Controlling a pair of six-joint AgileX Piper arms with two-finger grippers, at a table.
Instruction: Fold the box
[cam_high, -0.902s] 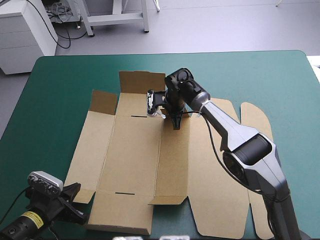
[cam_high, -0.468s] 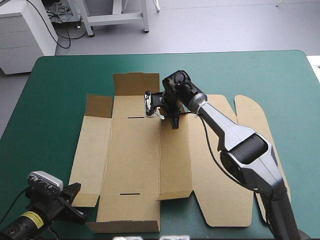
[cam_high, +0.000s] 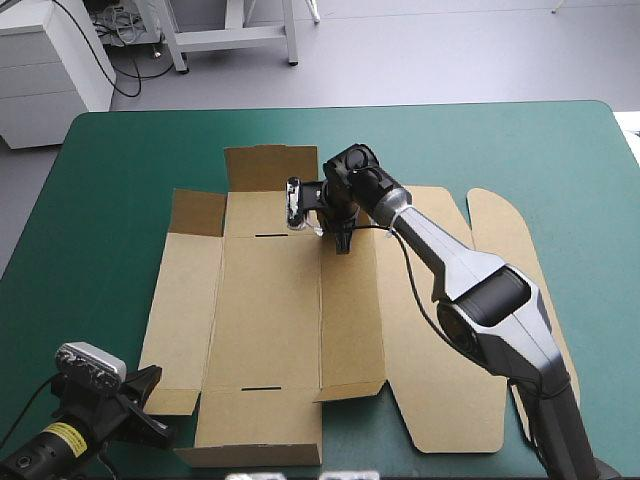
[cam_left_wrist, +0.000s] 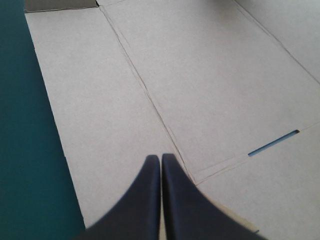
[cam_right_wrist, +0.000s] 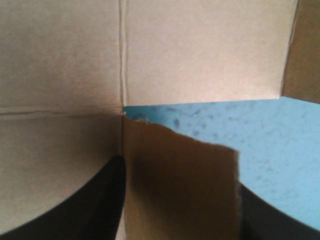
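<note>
The brown box (cam_high: 270, 310) lies as a flat cut sheet in the middle of the teal-green table (cam_high: 120, 170). Its far flap (cam_high: 268, 166) and near flap (cam_high: 255, 440) tilt up a little. My right gripper (cam_high: 343, 238) points down at the sheet's far middle, beside a crease. In the right wrist view it (cam_right_wrist: 180, 175) stands open, with a small brown flap (cam_right_wrist: 175, 190) upright between the fingers and the board (cam_right_wrist: 200, 50) ahead. My left gripper (cam_high: 150, 400) waits at the box's near left corner. In its own view it (cam_left_wrist: 161, 159) is shut over the board (cam_left_wrist: 200, 75).
The box's wide right panels with rounded tabs (cam_high: 500, 250) reach toward the table's right side. Bare teal-green cover (cam_left_wrist: 20, 150) shows to the left of the box and beyond its far edge. A narrow slot (cam_left_wrist: 272, 143) is cut in the board ahead of my left gripper.
The box has turned square with the table, its far end swinging left and its near end right. My right gripper moved slightly left with it. The left arm has stayed still.
</note>
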